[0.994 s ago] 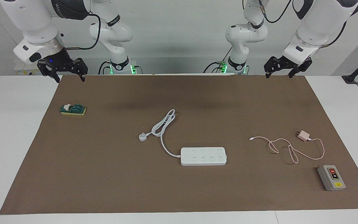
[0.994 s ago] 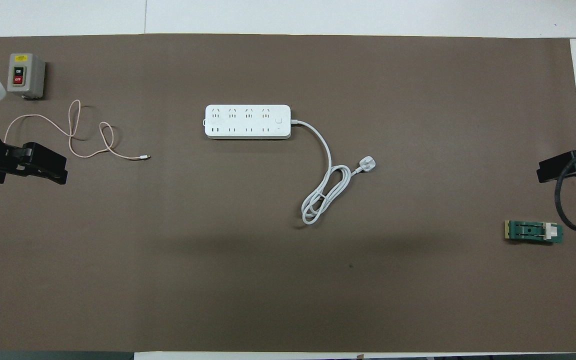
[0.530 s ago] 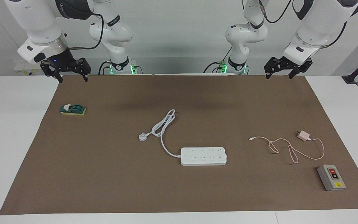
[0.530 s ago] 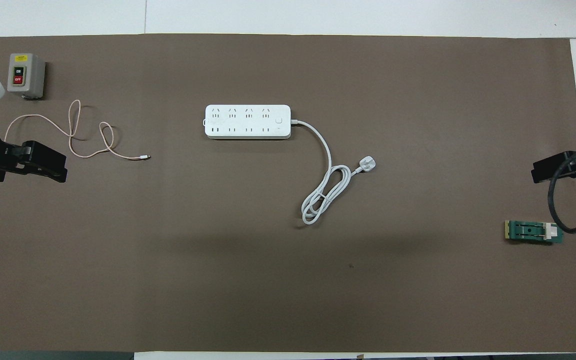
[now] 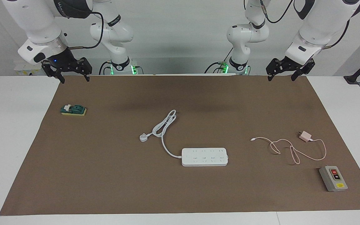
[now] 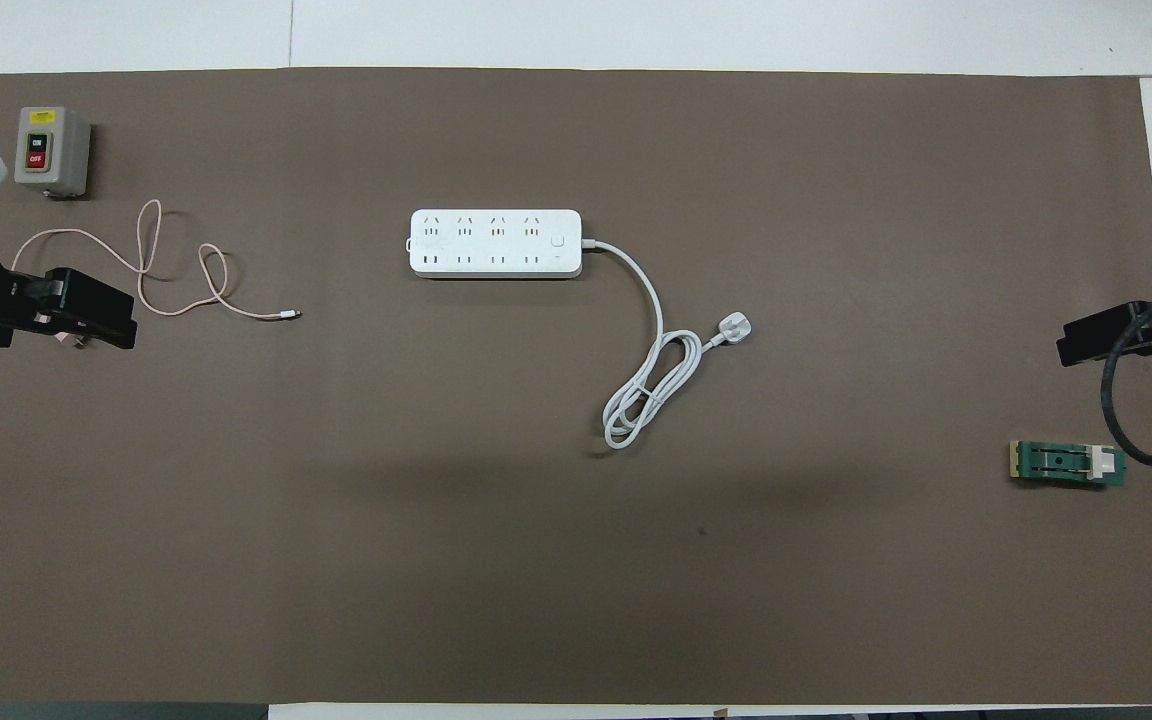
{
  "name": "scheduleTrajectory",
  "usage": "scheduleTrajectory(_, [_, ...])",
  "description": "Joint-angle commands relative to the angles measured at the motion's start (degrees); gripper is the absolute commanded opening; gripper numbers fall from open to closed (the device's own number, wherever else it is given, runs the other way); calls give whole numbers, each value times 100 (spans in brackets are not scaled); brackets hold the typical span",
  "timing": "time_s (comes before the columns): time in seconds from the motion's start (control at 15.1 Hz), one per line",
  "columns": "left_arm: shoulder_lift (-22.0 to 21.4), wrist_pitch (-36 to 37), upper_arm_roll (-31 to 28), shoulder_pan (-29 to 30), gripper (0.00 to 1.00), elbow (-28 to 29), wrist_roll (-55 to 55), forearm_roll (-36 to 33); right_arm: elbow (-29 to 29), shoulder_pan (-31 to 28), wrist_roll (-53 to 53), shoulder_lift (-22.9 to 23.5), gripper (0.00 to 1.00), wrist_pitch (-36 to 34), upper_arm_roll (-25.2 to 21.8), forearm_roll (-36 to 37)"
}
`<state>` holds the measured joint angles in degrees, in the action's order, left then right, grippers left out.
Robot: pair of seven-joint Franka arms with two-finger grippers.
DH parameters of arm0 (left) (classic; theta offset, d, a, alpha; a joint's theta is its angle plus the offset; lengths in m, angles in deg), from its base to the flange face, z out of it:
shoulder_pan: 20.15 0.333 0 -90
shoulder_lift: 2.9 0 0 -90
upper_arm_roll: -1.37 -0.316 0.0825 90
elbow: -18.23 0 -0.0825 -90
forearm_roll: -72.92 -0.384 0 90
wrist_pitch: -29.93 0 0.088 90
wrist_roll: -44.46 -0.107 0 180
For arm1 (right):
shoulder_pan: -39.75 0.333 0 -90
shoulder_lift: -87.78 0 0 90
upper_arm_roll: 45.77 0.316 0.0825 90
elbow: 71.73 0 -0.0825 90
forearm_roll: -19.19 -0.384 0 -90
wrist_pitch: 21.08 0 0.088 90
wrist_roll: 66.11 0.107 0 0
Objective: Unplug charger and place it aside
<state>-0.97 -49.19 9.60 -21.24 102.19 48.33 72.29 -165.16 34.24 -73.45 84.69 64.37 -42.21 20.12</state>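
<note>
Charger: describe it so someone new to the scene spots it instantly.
Start at the brown mat, toward the left arm's end. There the charger lies unplugged beside the grey button box, nearer the robots. Unlike the white power strip, it is a tiny pale pink cube trailing a thin pink cable.

White table (image 5: pixel 11 131), brown mat (image 5: pixel 180 190), power strip (image 5: pixel 204 157), charger (image 5: pixel 305 136), grey box (image 5: pixel 333 178)

facing: high, toward robots | overhead: steeply down | shared: brown mat (image 5: pixel 105 175) on table
</note>
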Motion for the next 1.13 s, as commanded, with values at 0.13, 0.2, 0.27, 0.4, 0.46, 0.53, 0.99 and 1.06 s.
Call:
scheduleTrajectory(0.13, [-106, -87, -58, -50, 100, 138, -61, -26, -132, -64, 5, -130, 100, -28, 4, -111])
scheduleTrajectory(0.2, [-132, -87, -41, -32, 100, 181, -53, -26, -132, -64, 5, -130, 100, -20, 4, -102])
scheduleTrajectory(0.27, [-132, -43, -23, 81, 100, 208, -70, -26, -123, -72, 5, -121, 100, -20, 4, -102])
scheduleTrajectory(0.4, [-114, -78, -58, 275, 100, 199, -61, -26, -123, -64, -4, -130, 100, -11, 4, -102])
scheduleTrajectory(0.46, [-114, -69, -67, 363, 100, 199, -70, -26, -123, -64, 4, -121, 100, -11, 4, -102])
scheduleTrajectory(0.53, [-123, -78, -67, 381, 100, 217, -96, -26, -123, -64, -4, -121, 100, -19, 4, -102])
scheduleTrajectory(0.99, [-202, -175, -58, 328, 100, 401, -61, -26, -123, -81, -31, -121, 100, -11, -5, -102])
scheduleTrajectory(1.06, [-211, -174, -58, 328, 100, 410, -61, -26, -123, -73, -22, -121, 100, -11, 4, -102])
